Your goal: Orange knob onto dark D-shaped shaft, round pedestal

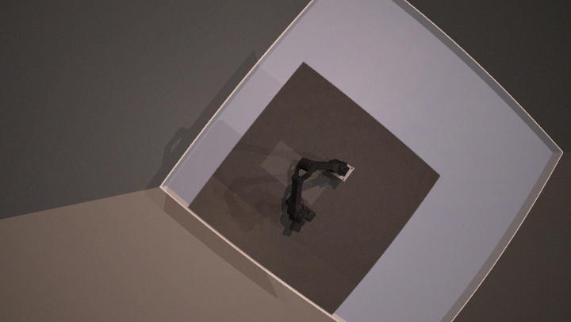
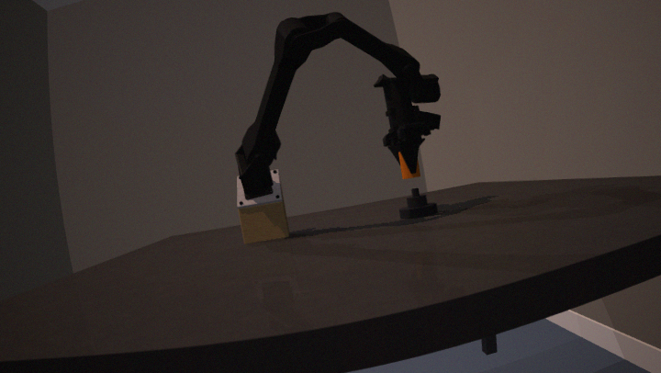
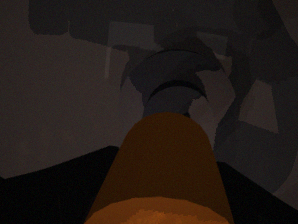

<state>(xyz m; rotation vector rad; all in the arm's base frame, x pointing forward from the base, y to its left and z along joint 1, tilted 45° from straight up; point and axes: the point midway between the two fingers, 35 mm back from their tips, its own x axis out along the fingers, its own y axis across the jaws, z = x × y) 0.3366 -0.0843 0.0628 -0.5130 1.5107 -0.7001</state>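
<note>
The orange knob (image 2: 405, 167) (image 3: 165, 160) is held between the fingers of my gripper (image 2: 410, 170), which is shut on it. In the exterior view the knob hangs a little above the dark shaft (image 2: 414, 191), with a visible gap between them. The stepped round pedestal (image 2: 418, 210) (image 3: 160, 71) stands on the table below; in the wrist view it lies just beyond the knob's lower end, partly hidden by it. The shaft's flat side and the knob's hole do not show. In the top view the arm covers the knob and pedestal.
The arm's base stands on a tan block (image 2: 264, 223) with a white plate (image 2: 241, 199) (image 1: 350, 173) on top, to the left of the pedestal in the exterior view. The dark table (image 1: 384, 212) (image 2: 352, 282) carries both, with the arm's shadows across it.
</note>
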